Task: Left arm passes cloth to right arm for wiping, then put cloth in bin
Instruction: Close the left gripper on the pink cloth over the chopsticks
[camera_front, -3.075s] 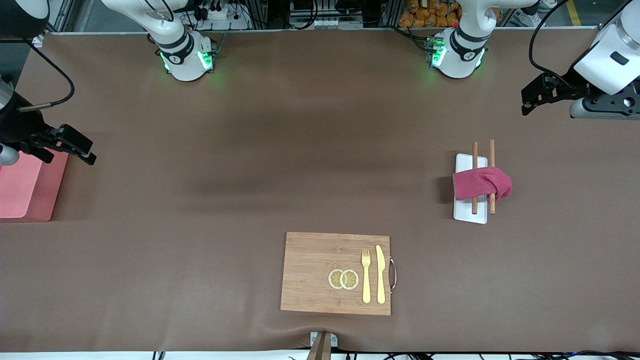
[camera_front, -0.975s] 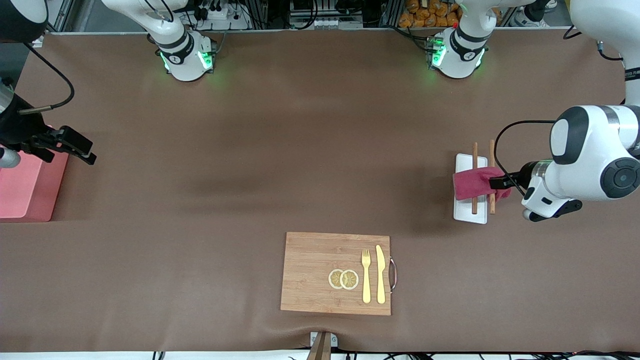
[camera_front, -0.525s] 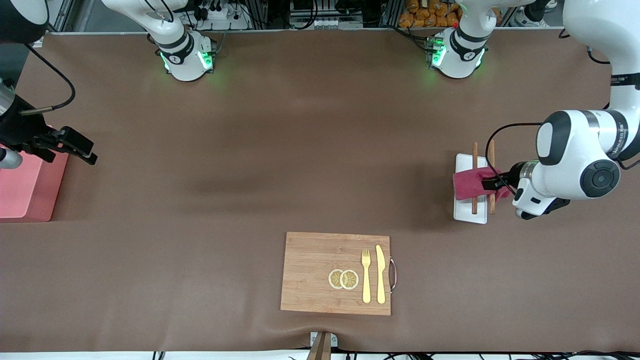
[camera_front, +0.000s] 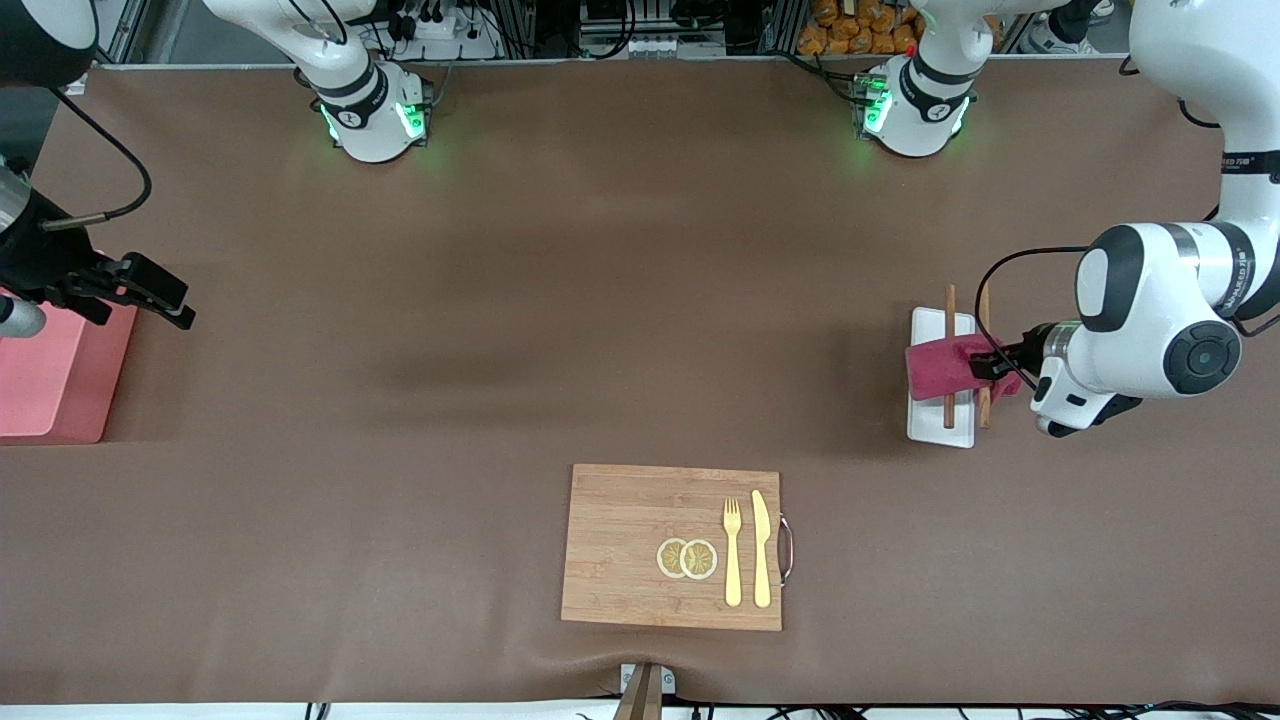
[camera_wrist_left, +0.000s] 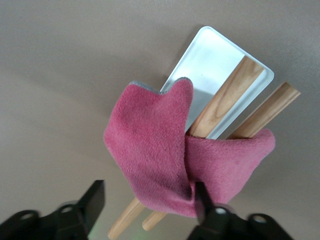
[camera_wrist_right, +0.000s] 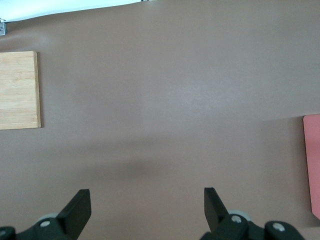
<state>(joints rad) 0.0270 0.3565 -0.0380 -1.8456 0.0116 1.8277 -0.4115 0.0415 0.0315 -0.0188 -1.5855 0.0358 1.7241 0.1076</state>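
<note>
The dark pinkish-red cloth (camera_front: 940, 368) lies draped over two wooden sticks (camera_front: 949, 300) on a flat white tray (camera_front: 940, 432), toward the left arm's end of the table. My left gripper (camera_front: 985, 368) is down at the cloth, open. In the left wrist view the cloth (camera_wrist_left: 150, 145) fills part of the gap of that gripper (camera_wrist_left: 149, 200), and one finger (camera_wrist_left: 201, 197) touches its fold. My right gripper (camera_front: 168, 300) is open and empty, waiting over the table beside the pink bin (camera_front: 45, 385). The right wrist view shows this gripper (camera_wrist_right: 145, 202) over bare table, with the bin's edge (camera_wrist_right: 312, 160) at one side.
A wooden cutting board (camera_front: 640, 530) lies near the front camera, mid-table, with two lemon slices (camera_front: 687, 558), a yellow fork (camera_front: 732, 550) and a yellow knife (camera_front: 761, 548). Its corner shows in the right wrist view (camera_wrist_right: 19, 90).
My left arm has swung in from the table's end and come down to the cloth, its open fingers now at the cloth's fold. The cloth and my right arm have not moved.
</note>
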